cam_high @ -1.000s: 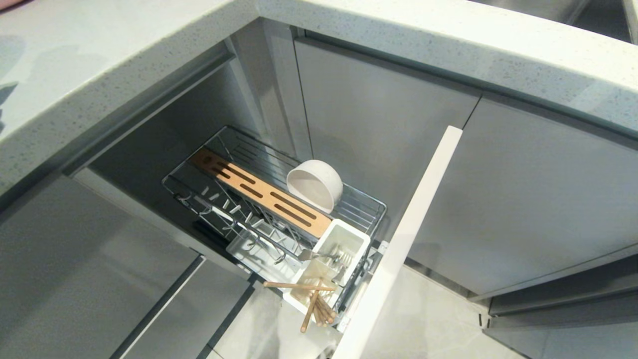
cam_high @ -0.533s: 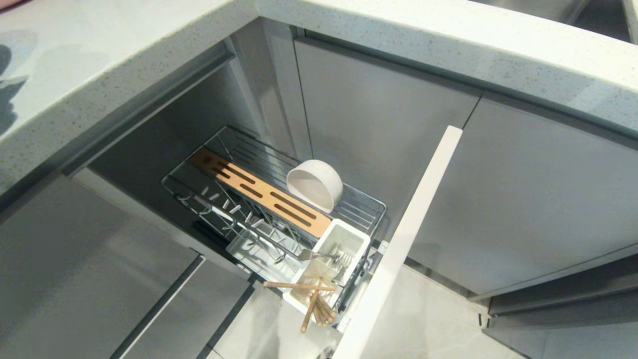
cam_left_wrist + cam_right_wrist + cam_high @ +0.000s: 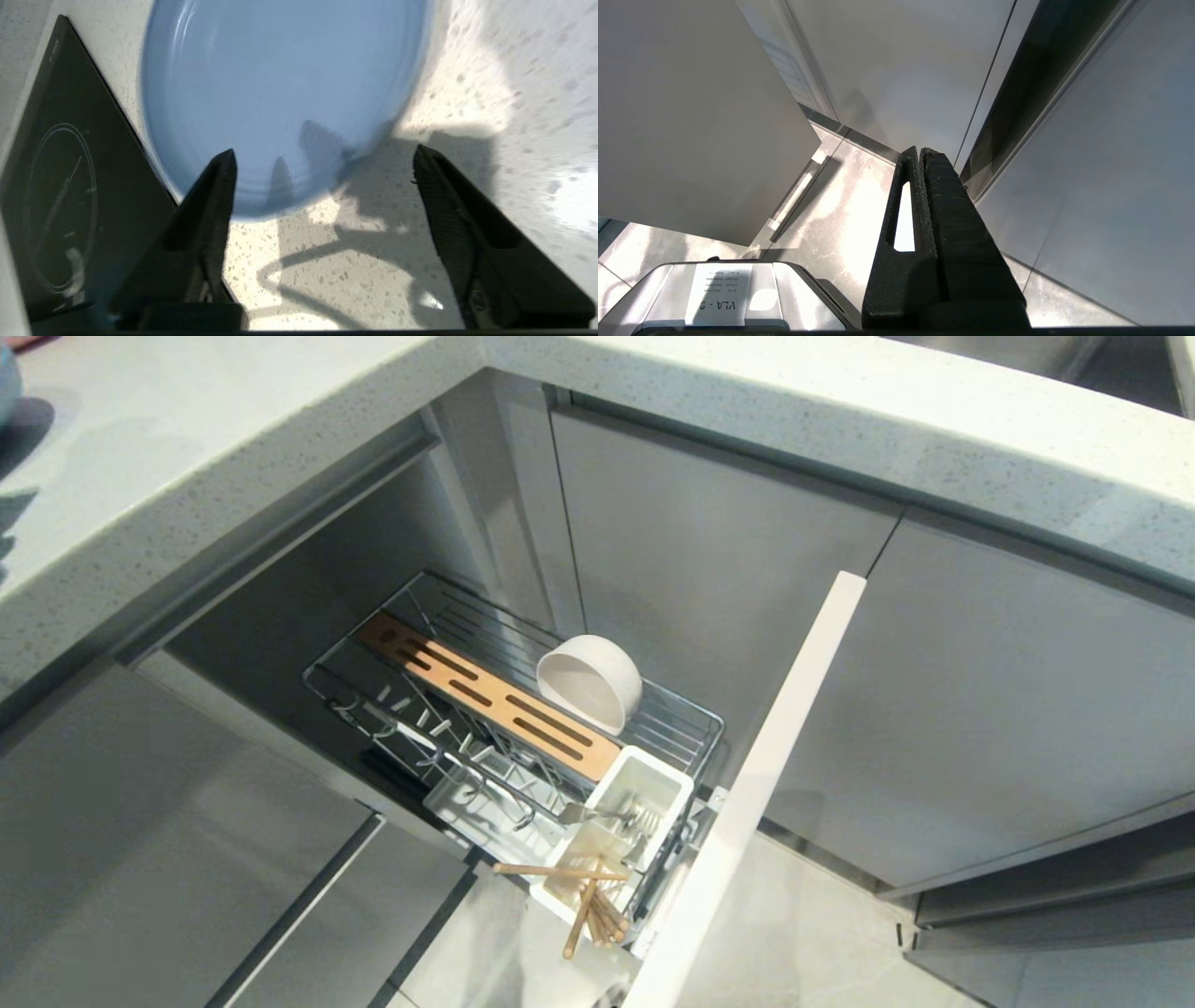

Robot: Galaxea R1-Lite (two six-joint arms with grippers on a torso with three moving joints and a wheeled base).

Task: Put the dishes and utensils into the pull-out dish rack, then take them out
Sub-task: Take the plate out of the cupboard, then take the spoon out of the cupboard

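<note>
- Plate point(image 3: 280, 93), your flat light-blue dish, lies on the speckled table point(image 3: 467, 93), just beside a black cooktop panel point(image 3: 56, 186); in your head view only a sliver of its edge point(image 3: 5, 378) shows at the far left of the table point(image 3: 233, 439).
- Your left gripper point(image 3: 322, 168) hangs over the near rim of the plate with its jaws spread wide; one finger point(image 3: 210, 205) overlaps the rim in the wrist view, the other finger sits over bare table, and nothing is held between them.
- You can see the pull-out dish rack point(image 3: 695, 728) drawn out below the table edge, its tall pale front panel point(image 3: 766, 775) standing at the near end.
- Your white bowl point(image 3: 590, 683) rests on its side in the rack, on the wire floor just beside the slotted wooden strip point(image 3: 490, 695), its mouth facing you.
- You will find the white utensil cup point(image 3: 658, 775) at the front of the rack, with the silver cutlery point(image 3: 597, 815) lying in it.
- Your chopsticks point(image 3: 588, 901) sit at the cup's near end, one crossways, the others sticking out over the edge.
- Your right gripper point(image 3: 922, 156) hangs low near the cabinet doors and floor, jaws pressed together on nothing.
</note>
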